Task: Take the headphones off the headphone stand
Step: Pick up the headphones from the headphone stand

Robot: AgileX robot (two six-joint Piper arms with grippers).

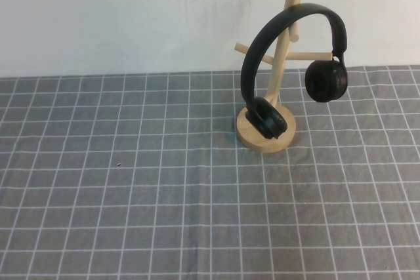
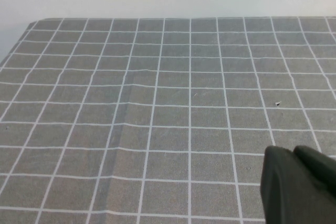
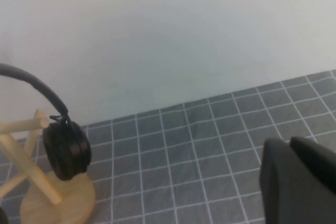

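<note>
Black headphones [image 1: 293, 63] hang light on the headphone stand [image 1: 268, 129]; I'd grip the stiff, slippery headband. Left tool [image 2: 299, 187] and right tool [image 3: 299, 182] hover off the stand, openings I cannot tell.

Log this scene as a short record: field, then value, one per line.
headphones: black, headband hung over the stand's top, one ear cup low by the base, the other hanging free
stand: light wood, upright on the tablecloth, right of centre near the wall
tablecloth: grey with white grid
left gripper: only a dark part shows in its wrist view, over bare cloth, not in the high view
right gripper: only a dark part shows in its wrist view, apart from the stand
task state: headphones not yet taken off
</note>
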